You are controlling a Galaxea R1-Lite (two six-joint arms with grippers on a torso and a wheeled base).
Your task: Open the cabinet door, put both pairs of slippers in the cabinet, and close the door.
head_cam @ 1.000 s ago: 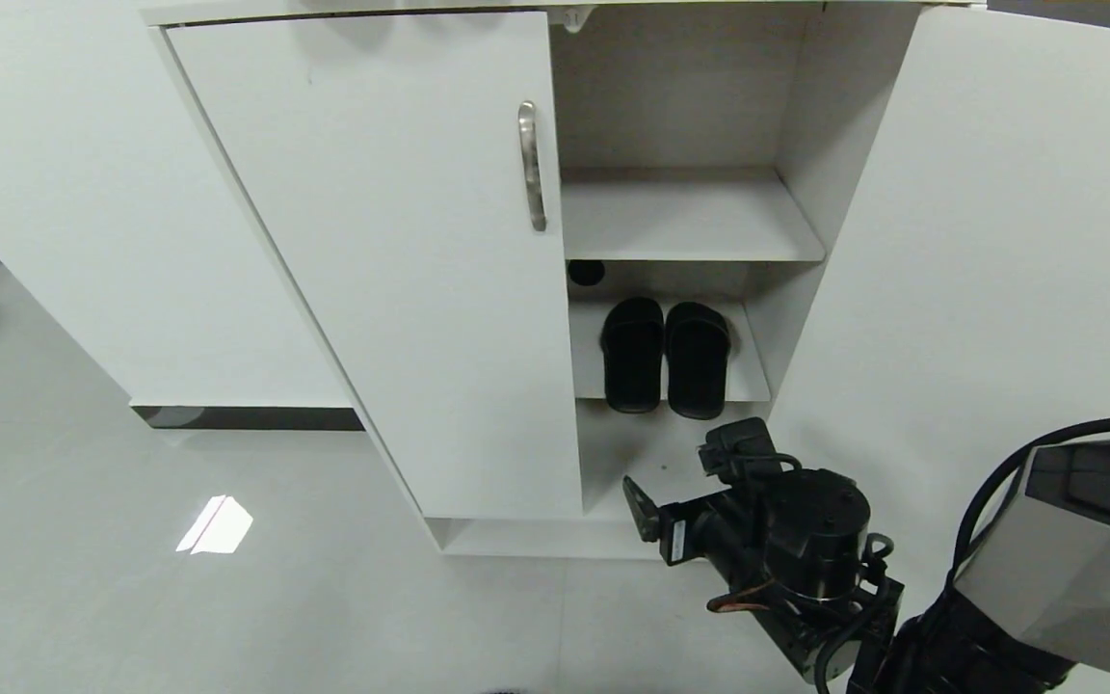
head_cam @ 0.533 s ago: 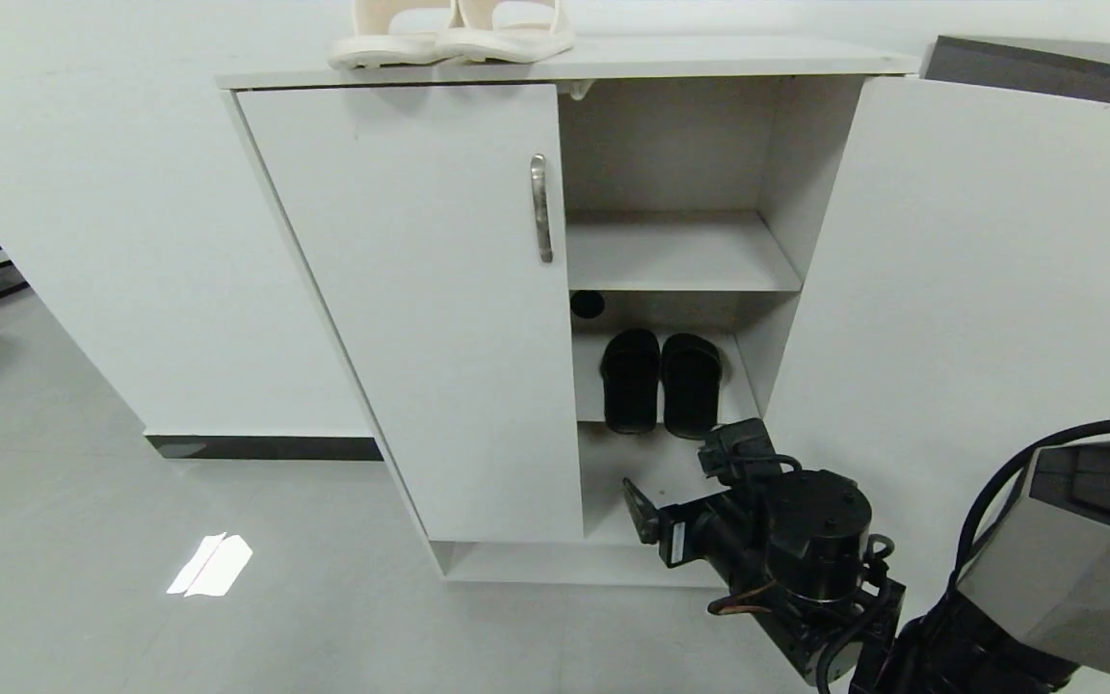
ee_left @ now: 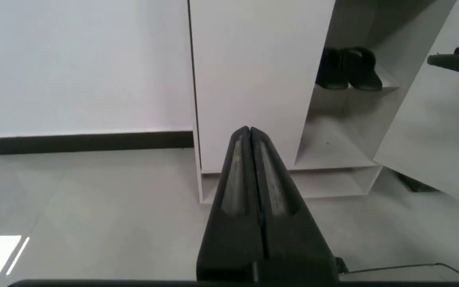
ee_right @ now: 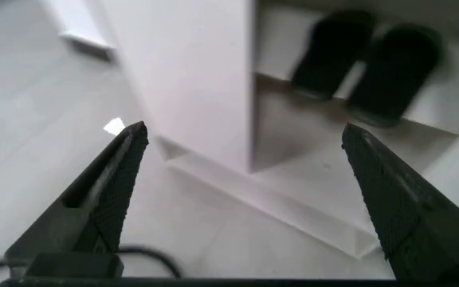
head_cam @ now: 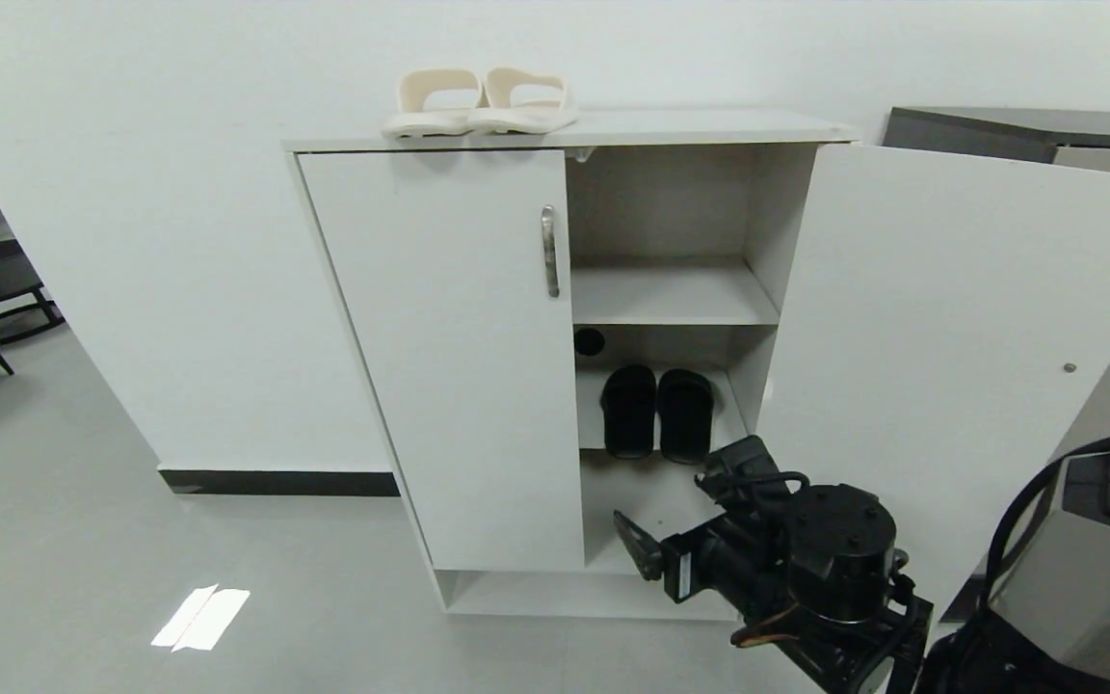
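Head view: the cabinet [head_cam: 709, 126] stands with its right door [head_cam: 931, 337] swung wide. The black pair [head_cam: 656, 413] sits on the middle shelf [head_cam: 728, 424]. The cream pair [head_cam: 480, 101] lies on top of the cabinet, well above the right gripper [ee_right: 244, 135], whose jaws are spread with nothing between them. The left gripper [ee_left: 249, 142] is pressed closed and empty. The cream pair looks light and made of soft, springy foam. Pinching the two straps where they meet should lift both together, though one may slip free.
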